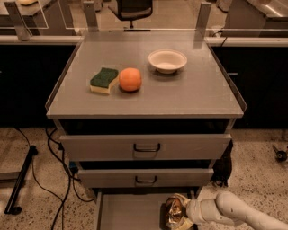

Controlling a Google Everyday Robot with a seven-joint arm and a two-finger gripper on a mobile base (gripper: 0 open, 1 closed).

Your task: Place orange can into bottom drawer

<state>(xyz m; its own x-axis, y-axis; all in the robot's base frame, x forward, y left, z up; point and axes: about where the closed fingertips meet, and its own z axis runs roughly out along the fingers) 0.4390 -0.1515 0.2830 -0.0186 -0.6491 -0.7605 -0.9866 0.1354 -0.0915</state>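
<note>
Grey metal three-drawer cabinet (193, 96) centre frame. Lowest level of cabinet: shallow flat grey bottom drawer (128, 213), pulled out, tray floor showing. Over right half of that tray, below cabinet's second drawer front: small shiny dented copper-orange and silver orange can (172, 214), tilted, clamped in two-finger gripper (176, 207). Cannot tell whether can touches tray floor. White rounded robot arm (234, 211) entering from lower right of cabinet, reaching left into drawer. Two upper grey drawers (146, 147) with dark loop handles slightly pulled out from cabinet front. On cabinet top, left to right: green-and-yellow sponge (104, 80), just beside it round matte orange fruit (130, 79), then shallow white bowl (167, 60) further back and apart. Black cables (58, 179) on speckled floor left of cabinet. Black office chair (131, 9) behind cabinet.
</note>
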